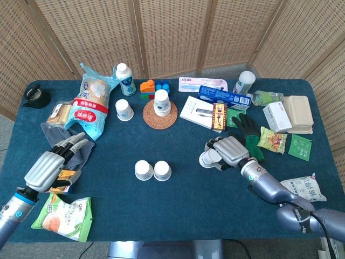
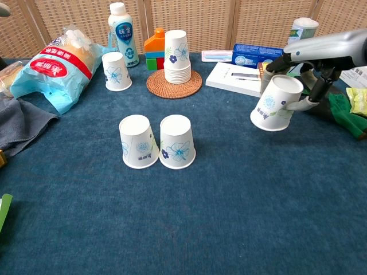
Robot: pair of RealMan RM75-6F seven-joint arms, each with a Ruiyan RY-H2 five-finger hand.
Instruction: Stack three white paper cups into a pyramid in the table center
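Observation:
Two white paper cups point(image 2: 139, 141) point(image 2: 176, 141) with blue flowers stand upside down, side by side, at the table's middle; the head view shows them too point(image 1: 143, 170) point(image 1: 162, 170). My right hand point(image 2: 312, 63) grips a third upside-down cup point(image 2: 275, 104), lifted off the cloth and tilted, to the right of the pair. The head view shows that hand point(image 1: 230, 150) over the cup point(image 1: 208, 158). My left hand point(image 1: 49, 164) hovers at the left edge, fingers spread, holding nothing.
A stack of cups point(image 2: 176, 57) stands on a woven coaster point(image 2: 174, 84), a lone cup point(image 2: 116, 71) left of it. A milk bottle point(image 2: 123, 26), bread bag point(image 2: 49, 65), grey cloth point(image 2: 20, 127), boxes point(image 2: 272, 55) and green gloves point(image 2: 343, 110) crowd the back and sides.

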